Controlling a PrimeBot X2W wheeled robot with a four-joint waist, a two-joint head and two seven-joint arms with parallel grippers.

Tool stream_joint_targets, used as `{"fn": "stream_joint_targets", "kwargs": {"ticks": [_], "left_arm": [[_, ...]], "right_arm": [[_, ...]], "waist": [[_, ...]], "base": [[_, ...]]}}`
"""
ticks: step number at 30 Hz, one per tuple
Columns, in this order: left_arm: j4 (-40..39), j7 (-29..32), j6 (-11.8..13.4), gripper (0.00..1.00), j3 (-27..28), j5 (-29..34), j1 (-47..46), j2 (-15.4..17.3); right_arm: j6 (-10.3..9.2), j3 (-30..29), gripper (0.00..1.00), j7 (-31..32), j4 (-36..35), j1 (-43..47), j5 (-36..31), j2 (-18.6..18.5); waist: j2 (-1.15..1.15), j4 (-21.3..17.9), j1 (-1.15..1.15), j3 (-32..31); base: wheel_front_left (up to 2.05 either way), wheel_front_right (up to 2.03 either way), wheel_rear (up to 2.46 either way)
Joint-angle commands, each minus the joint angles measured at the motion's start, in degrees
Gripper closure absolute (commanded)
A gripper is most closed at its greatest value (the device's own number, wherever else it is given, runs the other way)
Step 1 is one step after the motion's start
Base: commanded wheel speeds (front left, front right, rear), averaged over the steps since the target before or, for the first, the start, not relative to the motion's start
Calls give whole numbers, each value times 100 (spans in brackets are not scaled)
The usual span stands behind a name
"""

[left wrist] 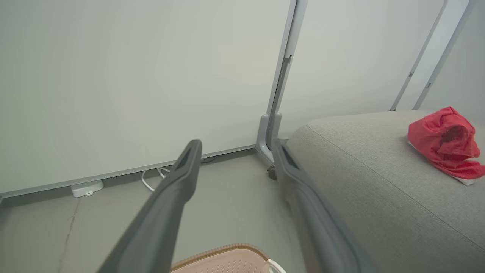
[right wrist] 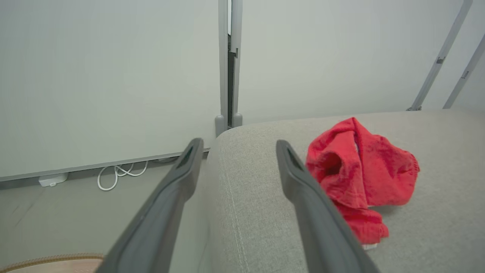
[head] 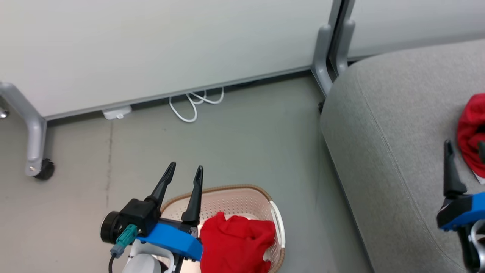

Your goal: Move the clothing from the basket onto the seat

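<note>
Okay, we've got the left gripper [head: 186, 167] up over the left side of the basket [head: 227, 187], fingers spread apart, nothing btwn them. The basket sits on the grey floor [head: 235, 132], near the front edge of the sofa [head: 386, 151] but not touching it. Inside it we see a crumpled red garment [head: 235, 242], heaped toward the right side and lying below the rim.

Over on the sofa, the right gripper [head: 465, 146] hangs above the cushion, fingers also wide apart, empty. The other red garment [right wrist: 360, 170] lies bunched on the seat just beside its right finger, w/ a bit of white trim peeking out at the lower edge. Whether finger and cloth touch, we can't tell.

Behind it all, a white cable [head: 193, 104] loops along the base of the wall panel [head: 151, 49].
</note>
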Motion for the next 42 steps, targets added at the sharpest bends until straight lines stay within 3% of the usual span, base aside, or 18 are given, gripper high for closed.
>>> {"fn": "stream_joint_targets", "kwargs": {"ticks": [1,8,19,42], "left_arm": [[53,-15,-12,0,98,53,107,-5],[176,-15,-12,0,314,138,308,-2],[231,-15,-12,0,683,210,462,25],[181,-15,-12,0,876,248,624,8]], "right_arm": [[1,101,0,42,-257,245,-41,133],[1,409,0,129,-930,946,-142,553],[1,880,0,39,-903,1440,-54,757],[1,1289,0,-156,-517,1203,112,787]], "waist": [[0,214,2,-251],[0,555,2,-574],[0,917,2,-835],[0,853,2,-807]], "base": [[0,0,0],[0,0,0],[0,0,0],[0,0,0]]}}
